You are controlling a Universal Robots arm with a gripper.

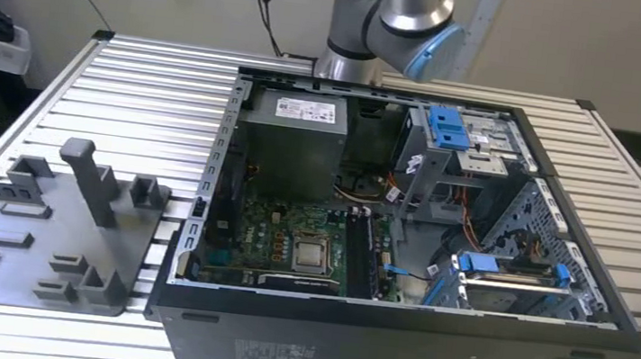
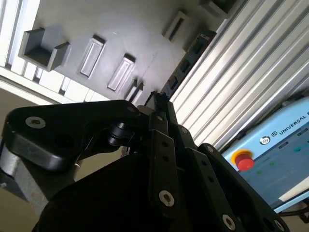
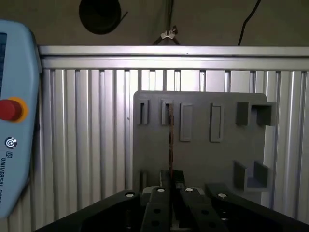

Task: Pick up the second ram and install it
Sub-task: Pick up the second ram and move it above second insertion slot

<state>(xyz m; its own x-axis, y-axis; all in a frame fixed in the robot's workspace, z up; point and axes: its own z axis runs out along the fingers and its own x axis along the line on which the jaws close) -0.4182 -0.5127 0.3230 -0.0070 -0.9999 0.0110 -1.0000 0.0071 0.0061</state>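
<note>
Gripper [image 3: 170, 178] fingers pinch the second ram [image 3: 170, 130] near its middle; its long axis runs straight out from the fingertips, edge-on to cam, apparently hanging clear above grey fixture tray [image 3: 203, 159].

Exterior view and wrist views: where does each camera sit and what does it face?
Exterior view: up high, looking down into the computer case; the arm's joint shows.
First wrist view: behind the gripper, squarely facing the grey tray.
Second wrist view: behind the gripper, facing the tray aslant.
Both wrist views share the gripped second ram.
</note>
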